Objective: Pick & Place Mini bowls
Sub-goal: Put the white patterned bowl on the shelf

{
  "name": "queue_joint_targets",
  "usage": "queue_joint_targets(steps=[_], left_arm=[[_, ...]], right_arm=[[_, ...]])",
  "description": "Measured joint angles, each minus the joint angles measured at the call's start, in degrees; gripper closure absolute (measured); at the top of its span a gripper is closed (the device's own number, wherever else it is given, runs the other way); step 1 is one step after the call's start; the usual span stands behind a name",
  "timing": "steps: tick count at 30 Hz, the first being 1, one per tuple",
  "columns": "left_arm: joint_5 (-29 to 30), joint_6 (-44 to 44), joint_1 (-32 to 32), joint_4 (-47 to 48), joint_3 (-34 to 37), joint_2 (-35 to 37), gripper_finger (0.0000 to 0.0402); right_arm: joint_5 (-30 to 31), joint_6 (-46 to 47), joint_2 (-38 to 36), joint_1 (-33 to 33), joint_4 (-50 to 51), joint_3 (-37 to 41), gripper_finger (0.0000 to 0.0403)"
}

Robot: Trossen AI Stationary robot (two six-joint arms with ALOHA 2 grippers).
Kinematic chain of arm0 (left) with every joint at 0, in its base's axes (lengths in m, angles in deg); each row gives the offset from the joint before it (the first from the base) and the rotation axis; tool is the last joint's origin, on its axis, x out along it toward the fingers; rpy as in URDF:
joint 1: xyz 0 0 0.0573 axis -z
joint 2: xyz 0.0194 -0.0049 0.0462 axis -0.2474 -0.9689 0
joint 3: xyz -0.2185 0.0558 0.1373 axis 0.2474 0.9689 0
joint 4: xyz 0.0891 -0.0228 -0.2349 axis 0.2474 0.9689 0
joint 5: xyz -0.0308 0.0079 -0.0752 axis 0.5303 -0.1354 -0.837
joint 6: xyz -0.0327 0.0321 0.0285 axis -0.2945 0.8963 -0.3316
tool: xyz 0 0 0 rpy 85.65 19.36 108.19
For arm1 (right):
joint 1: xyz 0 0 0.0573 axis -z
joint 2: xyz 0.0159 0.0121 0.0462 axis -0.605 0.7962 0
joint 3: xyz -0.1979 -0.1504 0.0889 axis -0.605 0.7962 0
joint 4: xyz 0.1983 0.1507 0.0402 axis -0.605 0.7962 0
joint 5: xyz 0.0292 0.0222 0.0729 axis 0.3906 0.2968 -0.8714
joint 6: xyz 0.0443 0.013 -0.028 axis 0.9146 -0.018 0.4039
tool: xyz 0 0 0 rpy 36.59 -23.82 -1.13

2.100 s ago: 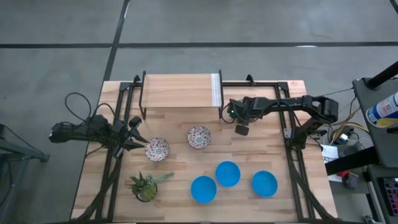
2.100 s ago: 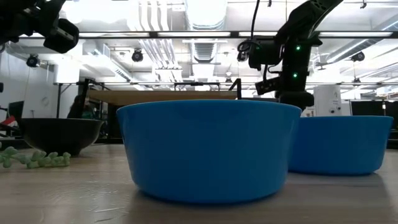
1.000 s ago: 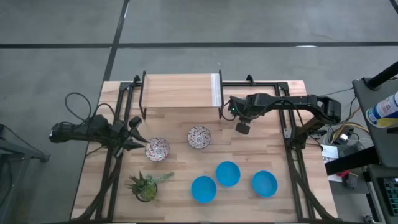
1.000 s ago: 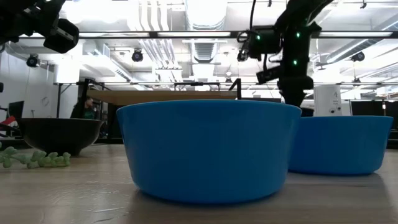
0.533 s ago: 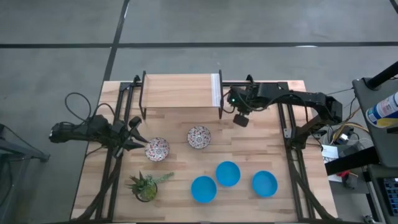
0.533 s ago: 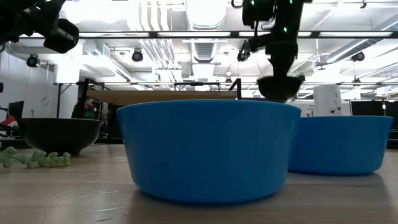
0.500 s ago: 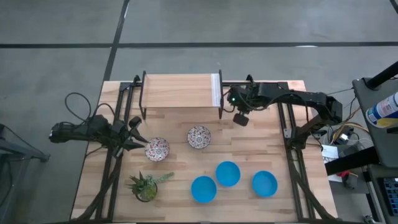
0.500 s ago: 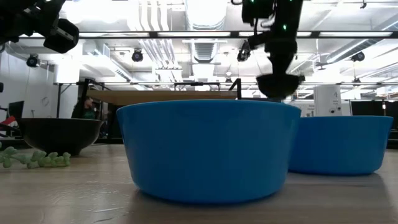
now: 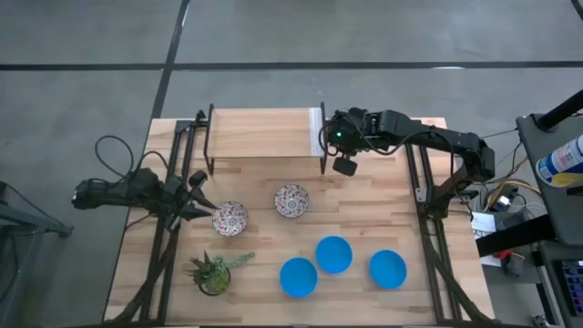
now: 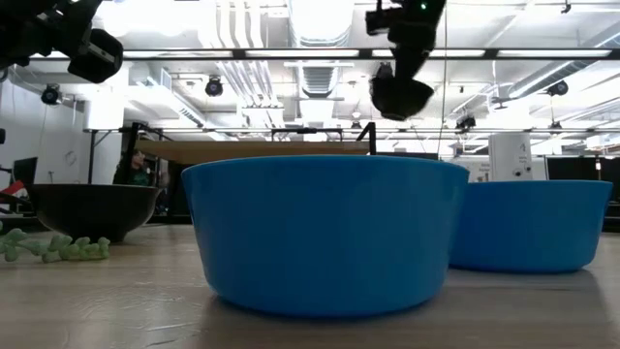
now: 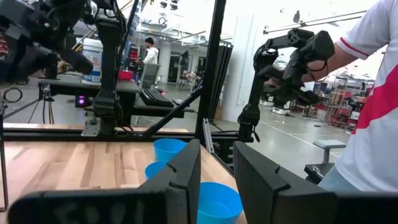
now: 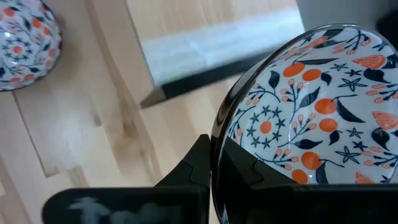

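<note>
My right gripper (image 9: 341, 157) is shut on a white mini bowl with a red-and-dark pattern (image 12: 311, 106), dark on the outside (image 10: 400, 97). It holds the bowl in the air by the right end of the raised wooden shelf (image 9: 264, 134). Two more patterned bowls (image 9: 230, 219) (image 9: 291, 200) stand on the table, and three blue bowls (image 9: 298, 277) (image 9: 334, 254) (image 9: 388, 269) stand near the front edge. My left gripper (image 9: 197, 197) is open, raised at the table's left, just left of the nearer patterned bowl. My right gripper holds the patterned bowl by its rim (image 12: 216, 144), one finger (image 12: 249, 171) inside the bowl and one (image 12: 186, 177) outside. The bowl is lifted clear of the table and tipped, so its patterned inside faces the wrist camera.
A small green potted plant (image 9: 214, 271) stands at the front left. Black frame rails (image 9: 424, 196) run along both table sides, and the shelf's black legs (image 9: 323, 150) stand by the held bowl. A person in a white-and-red shirt (image 11: 373, 93) stands beyond the table.
My right gripper has carried the patterned bowl up and toward the table's far edge and left, closing on the shelf's right end. In the low view the bowl has risen from behind the blue bowls to well above them. The left arm has stayed still.
</note>
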Motion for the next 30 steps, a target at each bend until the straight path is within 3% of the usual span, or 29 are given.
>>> queue_joint_targets(steps=[14, 22, 30], left_arm=[[0.0, 0.0, 0.0, 0.0, 0.0, 0.0, 0.0312], [0.0, 0.0, 0.0, 0.0, 0.0, 0.0, 0.0312], [0.0, 0.0, 0.0, 0.0, 0.0, 0.0, 0.0312]], right_arm=[[1.2, -12.8, 14.8, -1.8, 0.8, -18.8, 0.039], [0.8, -14.0, 26.1, -1.4, 6.1, -29.5, 0.039], [-2.6, -15.2, 32.0, -1.1, 6.0, -34.2, 0.039]])
